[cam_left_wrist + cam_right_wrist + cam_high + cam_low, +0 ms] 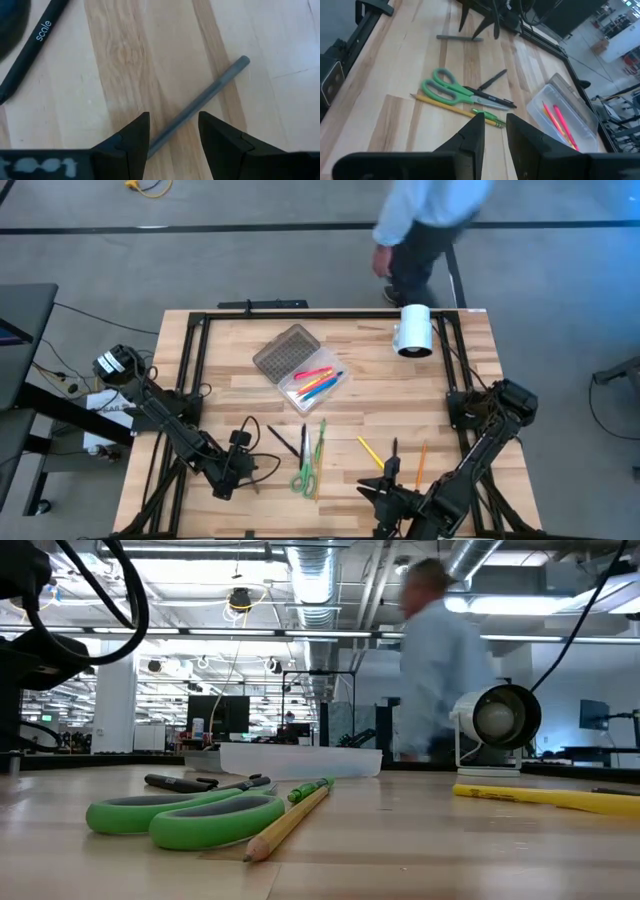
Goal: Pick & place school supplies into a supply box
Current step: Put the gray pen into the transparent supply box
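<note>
The left end effector (174, 132), fingers apart and empty, hovers over a grey pencil (200, 104) on the worktop (220, 390). Mid-worktop, scissors (305, 476) lie short of the open box (300, 365), which holds some pens. The right end effector (494, 131), partly open, grips nothing.

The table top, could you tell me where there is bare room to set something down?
The table is bare at its far-left corner beside the supply box, and along the strip between the supply box and the white cylinder. The near middle is crowded: scissors, pens and pencils lie between the left gripper and right gripper.
</note>
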